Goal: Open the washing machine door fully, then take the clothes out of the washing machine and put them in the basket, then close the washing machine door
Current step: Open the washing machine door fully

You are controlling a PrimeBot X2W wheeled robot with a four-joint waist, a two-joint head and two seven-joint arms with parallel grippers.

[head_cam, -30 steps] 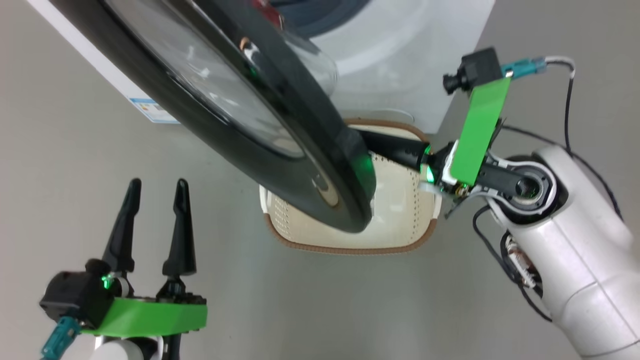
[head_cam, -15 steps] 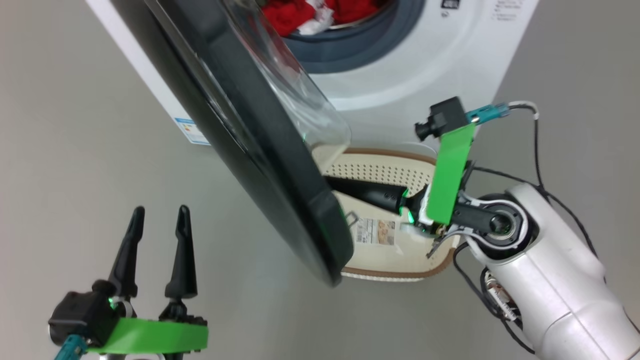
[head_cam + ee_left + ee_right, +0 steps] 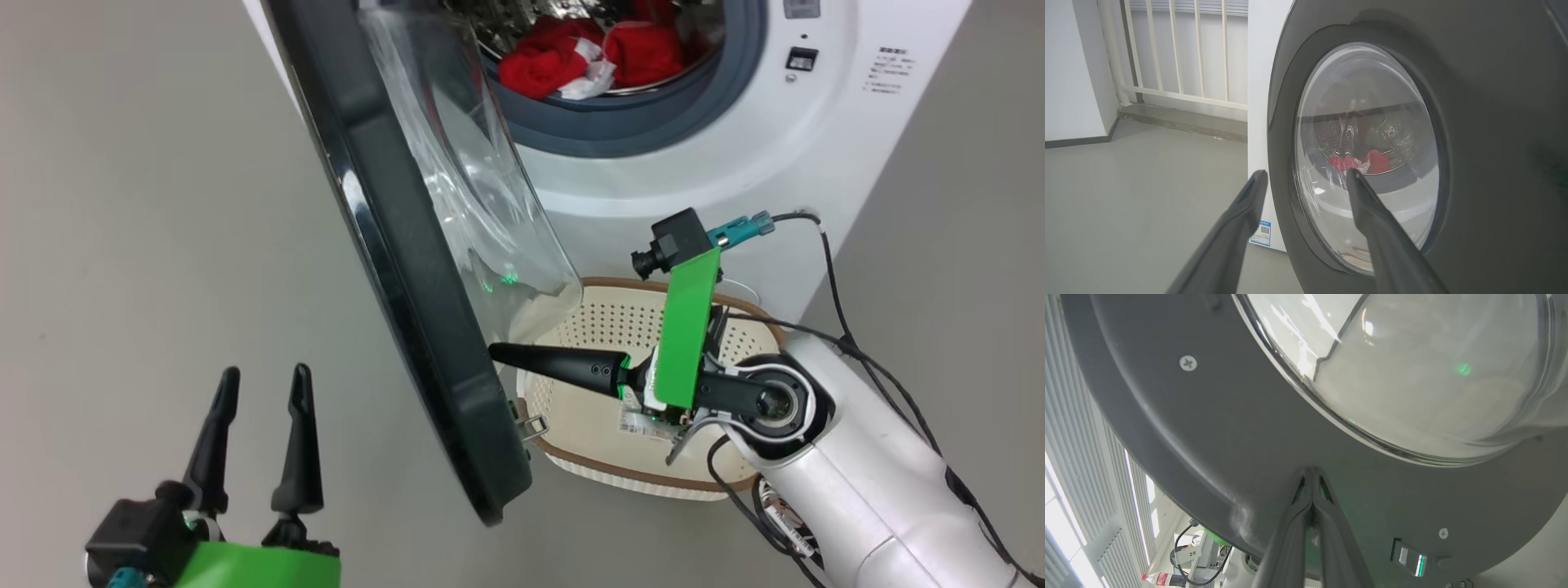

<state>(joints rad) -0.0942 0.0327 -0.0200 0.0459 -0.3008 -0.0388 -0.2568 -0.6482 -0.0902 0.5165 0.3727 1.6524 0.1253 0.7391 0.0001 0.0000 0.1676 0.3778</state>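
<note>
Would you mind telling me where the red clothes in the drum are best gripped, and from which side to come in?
I'd pinch the raised, bunched hump of the clothes, where folds stand up. Come in from the front, over the grey ring, keeping right of the washing machine door, which stands out on the left. The heap lies low, just behind that ring.

Bright even light, glare streaks on the washing machine door (image 3: 1355,375), soft blur in wrist views

Washing machine door (image 3: 392,245) swung wider, leftward; lower edge, earlier over basket (image 3: 620,314), now at its left rim. Right gripper (image 3: 494,349), fingers pressed together, followed door's inner face. Head camera tilted up.
</note>
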